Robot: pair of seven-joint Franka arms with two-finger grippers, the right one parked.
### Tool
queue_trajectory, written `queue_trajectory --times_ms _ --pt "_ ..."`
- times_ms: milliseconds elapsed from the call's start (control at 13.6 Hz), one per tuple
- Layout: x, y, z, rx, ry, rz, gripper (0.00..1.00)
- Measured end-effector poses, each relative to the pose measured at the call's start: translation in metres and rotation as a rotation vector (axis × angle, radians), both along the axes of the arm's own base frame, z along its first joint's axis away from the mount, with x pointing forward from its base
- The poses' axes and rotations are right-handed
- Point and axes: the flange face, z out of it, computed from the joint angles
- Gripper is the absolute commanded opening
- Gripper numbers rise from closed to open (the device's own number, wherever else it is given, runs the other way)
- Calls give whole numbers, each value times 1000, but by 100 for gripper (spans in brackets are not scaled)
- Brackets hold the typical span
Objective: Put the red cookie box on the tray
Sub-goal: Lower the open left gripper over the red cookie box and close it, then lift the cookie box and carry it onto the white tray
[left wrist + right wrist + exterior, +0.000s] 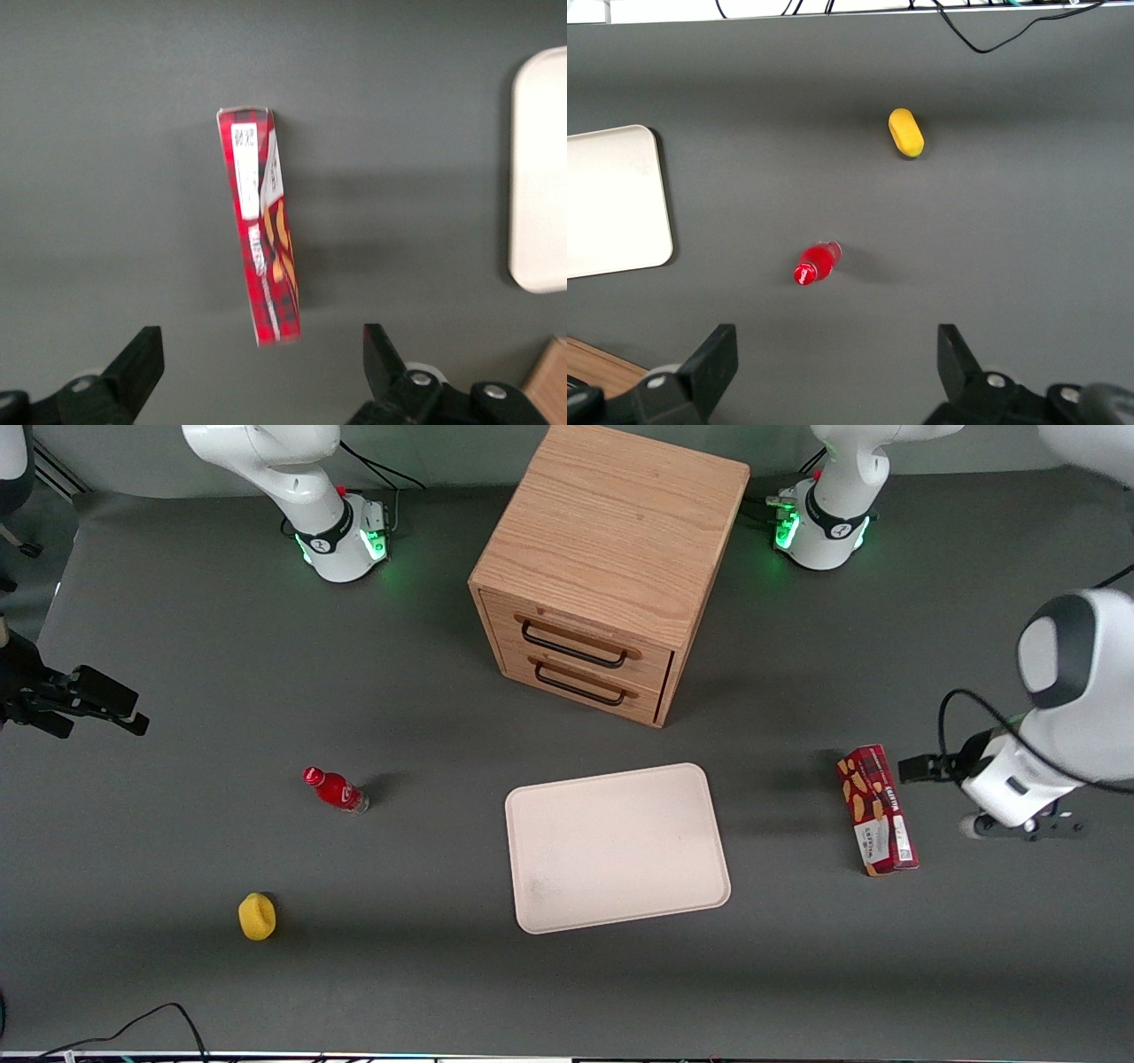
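The red cookie box stands on its long narrow side on the grey table toward the working arm's end, apart from the tray, which is pale beige and bare. My left gripper hovers above the table just beside the box, on the side away from the tray. In the left wrist view the box shows its white label end farthest from the fingers, and its plain end reaches almost level with the open gripper. Nothing is between the fingers. An edge of the tray shows there too.
A wooden two-drawer cabinet stands farther from the front camera than the tray. A small red bottle and a yellow object lie toward the parked arm's end. Cables run along the table's near edge.
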Motion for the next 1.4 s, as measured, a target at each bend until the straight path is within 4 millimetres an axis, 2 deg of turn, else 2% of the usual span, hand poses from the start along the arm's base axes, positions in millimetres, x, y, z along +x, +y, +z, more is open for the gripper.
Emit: queue_trajectory --times_ms 295,369,516,590,664,885,1033,1180,1402 --pt "5 5 -87 -3 -27 19 100" --pt "6 5 -106 -3 -33 25 93" --pt "2 7 -130 -3 -38 32 59" --pt "-1 8 -137 -2 -36 34 33" --pt "-3 9 -139 -2 -35 35 0" --pt "-2 9 -135 -2 -43 36 0" --pt "3 4 -124 -2 -57 46 0" --pt "15 -12 -98 1 -30 80 0" --pt "41 -54 -36 -6 4 117 0"
